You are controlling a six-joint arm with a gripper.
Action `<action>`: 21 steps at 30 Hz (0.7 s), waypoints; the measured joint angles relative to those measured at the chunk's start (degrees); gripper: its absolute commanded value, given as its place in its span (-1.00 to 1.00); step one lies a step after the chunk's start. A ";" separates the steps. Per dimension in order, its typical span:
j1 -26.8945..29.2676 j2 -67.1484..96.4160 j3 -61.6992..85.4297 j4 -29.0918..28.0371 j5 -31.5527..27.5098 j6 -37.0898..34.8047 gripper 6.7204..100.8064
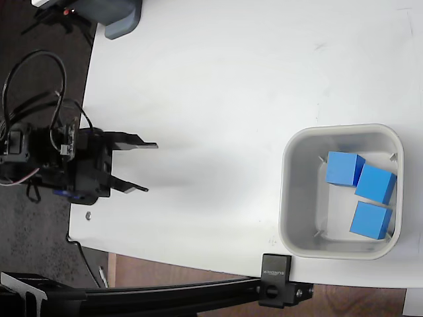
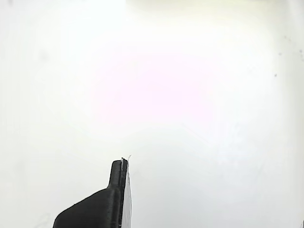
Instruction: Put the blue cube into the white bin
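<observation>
In the fixed view the white bin [image 1: 342, 191] sits at the right of the table, and three blue cubes lie inside it: one at the upper left [image 1: 344, 168], one in the middle right [image 1: 376, 183], one lower [image 1: 371, 219]. My gripper [image 1: 149, 167] is far to the left, near the table's left edge, open with nothing between its fingers. The wrist view shows only bare white table and one black finger [image 2: 116, 190] at the bottom; no cube or bin appears there.
A grey-blue device [image 1: 122, 16] stands at the table's top-left corner. A black clamp [image 1: 276, 281] on a bar runs along the front edge below the bin. Cables hang off the arm at the left.
</observation>
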 measured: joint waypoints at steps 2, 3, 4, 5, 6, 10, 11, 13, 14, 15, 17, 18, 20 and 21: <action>-0.70 4.04 3.34 0.26 1.05 1.05 0.99; -0.70 6.06 4.92 0.70 1.23 1.32 0.99; -0.70 8.17 6.06 1.67 1.32 1.32 0.99; -0.70 10.20 7.03 2.64 1.32 1.49 0.99; -0.70 12.04 7.82 3.60 1.32 1.58 0.99; -0.97 13.18 9.67 4.04 1.32 1.49 0.99; -1.05 13.27 10.28 4.04 1.32 1.41 0.99; -1.67 13.27 11.07 3.96 1.32 1.23 0.99; -2.46 13.36 11.16 3.96 1.67 1.49 0.99; -3.08 13.36 11.25 3.96 2.37 1.85 0.99; -3.25 13.36 11.25 3.96 3.25 1.93 0.99; -3.25 13.36 11.25 3.96 3.25 1.85 0.99; -3.25 13.36 11.25 3.96 3.25 1.85 0.99; -3.25 13.36 11.25 3.96 3.25 1.85 0.99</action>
